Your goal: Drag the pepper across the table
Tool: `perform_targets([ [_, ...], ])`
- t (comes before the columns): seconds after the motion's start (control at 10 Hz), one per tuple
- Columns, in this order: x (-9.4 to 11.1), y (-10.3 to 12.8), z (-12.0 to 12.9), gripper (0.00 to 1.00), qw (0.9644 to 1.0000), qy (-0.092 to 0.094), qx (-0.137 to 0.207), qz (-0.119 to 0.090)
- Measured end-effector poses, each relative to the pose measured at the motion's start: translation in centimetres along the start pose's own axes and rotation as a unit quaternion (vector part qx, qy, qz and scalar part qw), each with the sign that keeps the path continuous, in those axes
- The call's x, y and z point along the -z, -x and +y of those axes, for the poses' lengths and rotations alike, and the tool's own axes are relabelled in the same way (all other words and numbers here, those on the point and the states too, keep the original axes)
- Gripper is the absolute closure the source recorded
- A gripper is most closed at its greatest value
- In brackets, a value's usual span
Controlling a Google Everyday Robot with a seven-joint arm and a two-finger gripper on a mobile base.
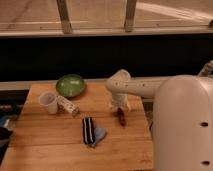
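Note:
The pepper (121, 117) is a small dark red chili lying on the light wooden table (55, 145), near its right side. My gripper (119, 104) hangs from the white arm directly above and just behind the pepper, close to touching its far end. The arm reaches in from the right, coming off my large white body in the right foreground.
A green bowl (70, 84) sits at the table's back. A white cup (48, 102) and a small lying bottle (67, 106) are at the left. A black striped folded cloth (90, 131) lies at centre front. The table's right edge is close to the pepper.

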Motion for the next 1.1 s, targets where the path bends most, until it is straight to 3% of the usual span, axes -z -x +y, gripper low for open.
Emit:
perform_targets([
  [0.6, -1.9, -0.4, -2.3, 0.33, 0.9980, 0.006, -0.055, 0.031],
  [0.8, -2.1, -0.4, -2.5, 0.50, 0.9967, 0.005, -0.074, 0.034],
  [1.1, -2.1, -0.4, -2.1, 0.79, 0.9968, 0.008, -0.069, 0.038],
])
